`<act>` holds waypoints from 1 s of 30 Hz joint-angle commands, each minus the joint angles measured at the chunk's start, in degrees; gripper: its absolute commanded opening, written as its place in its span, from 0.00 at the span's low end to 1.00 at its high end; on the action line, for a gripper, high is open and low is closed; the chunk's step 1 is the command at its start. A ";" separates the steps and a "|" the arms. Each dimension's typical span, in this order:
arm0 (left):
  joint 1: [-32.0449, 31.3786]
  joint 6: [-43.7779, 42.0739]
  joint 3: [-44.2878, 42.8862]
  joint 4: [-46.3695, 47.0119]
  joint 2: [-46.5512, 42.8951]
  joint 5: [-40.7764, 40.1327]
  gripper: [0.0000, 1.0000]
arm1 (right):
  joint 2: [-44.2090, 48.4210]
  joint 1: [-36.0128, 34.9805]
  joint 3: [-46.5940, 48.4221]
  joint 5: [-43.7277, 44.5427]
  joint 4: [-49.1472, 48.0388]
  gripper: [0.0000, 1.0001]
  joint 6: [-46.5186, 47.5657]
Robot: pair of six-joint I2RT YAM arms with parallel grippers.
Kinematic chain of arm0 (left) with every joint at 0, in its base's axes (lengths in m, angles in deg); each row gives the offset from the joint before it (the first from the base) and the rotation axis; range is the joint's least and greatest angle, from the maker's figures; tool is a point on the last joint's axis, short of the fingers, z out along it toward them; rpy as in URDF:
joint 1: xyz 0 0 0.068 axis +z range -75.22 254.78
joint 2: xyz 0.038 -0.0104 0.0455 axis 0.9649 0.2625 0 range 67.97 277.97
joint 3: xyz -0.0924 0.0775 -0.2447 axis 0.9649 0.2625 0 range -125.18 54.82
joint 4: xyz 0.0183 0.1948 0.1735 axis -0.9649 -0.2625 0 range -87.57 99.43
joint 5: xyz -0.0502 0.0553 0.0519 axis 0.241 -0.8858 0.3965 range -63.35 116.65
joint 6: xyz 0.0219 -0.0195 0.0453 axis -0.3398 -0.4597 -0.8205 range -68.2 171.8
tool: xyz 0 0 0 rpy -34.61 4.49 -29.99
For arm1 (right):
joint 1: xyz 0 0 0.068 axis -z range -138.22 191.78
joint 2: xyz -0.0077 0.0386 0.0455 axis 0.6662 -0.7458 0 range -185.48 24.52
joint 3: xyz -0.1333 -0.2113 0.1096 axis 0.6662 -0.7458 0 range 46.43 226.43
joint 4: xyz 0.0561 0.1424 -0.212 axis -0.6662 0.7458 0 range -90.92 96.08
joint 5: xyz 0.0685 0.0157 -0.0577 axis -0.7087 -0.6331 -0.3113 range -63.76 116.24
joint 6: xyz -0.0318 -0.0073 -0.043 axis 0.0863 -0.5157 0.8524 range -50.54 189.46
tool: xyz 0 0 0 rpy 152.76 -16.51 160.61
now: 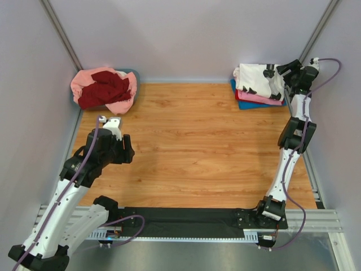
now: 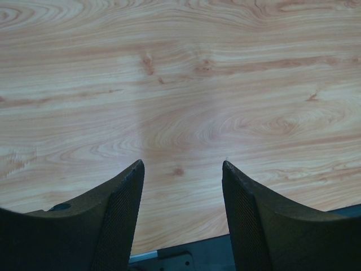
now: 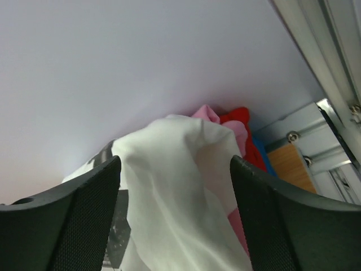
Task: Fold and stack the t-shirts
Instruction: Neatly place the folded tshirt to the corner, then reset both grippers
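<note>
A stack of folded t-shirts stands at the table's back right corner. An off-white shirt with a black graphic (image 1: 256,79) lies on top, with a bright pink shirt (image 1: 264,98) and a blue shirt (image 1: 247,105) under it. My right gripper (image 1: 276,71) is open at the stack's right edge. In the right wrist view the gripper (image 3: 175,161) has the off-white cloth (image 3: 175,197) between its spread fingers, with pink (image 3: 206,114), red (image 3: 241,121) and blue (image 3: 263,155) cloth behind. A salmon-pink shirt (image 1: 84,82) and a dark red shirt (image 1: 104,89) lie crumpled at the back left. My left gripper (image 1: 127,151), also seen in the left wrist view (image 2: 181,164), is open and empty over bare wood.
The crumpled shirts lie on a grey-blue tub (image 1: 133,72) in the back left corner. The wooden table (image 1: 197,141) is walled by pale panels at the back and sides. A black rail (image 1: 186,217) runs along the near edge between the arm bases.
</note>
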 commanded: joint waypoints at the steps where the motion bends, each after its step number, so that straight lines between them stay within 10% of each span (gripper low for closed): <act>1: 0.03 0.24 -0.05 0.66 -1.52 -0.27 0.65 | 8.84 1.73 -4.85 7.09 -0.83 0.80 1.34; 12: 0.03 0.59 0.04 0.40 -3.81 -1.68 0.65 | 35.82 3.40 -28.31 23.35 7.88 0.91 6.45; 20: 0.03 0.51 -0.05 0.40 -4.16 -1.51 0.65 | 59.54 2.80 -54.16 14.24 7.88 0.87 0.99; 26: 0.03 0.42 0.13 0.58 -5.74 -1.41 0.65 | 78.18 -6.15 -73.14 12.99 10.95 0.86 1.17; 30: 0.03 0.24 0.21 0.84 -6.10 -1.06 0.65 | 88.03 -24.56 -82.37 18.43 13.59 0.87 7.31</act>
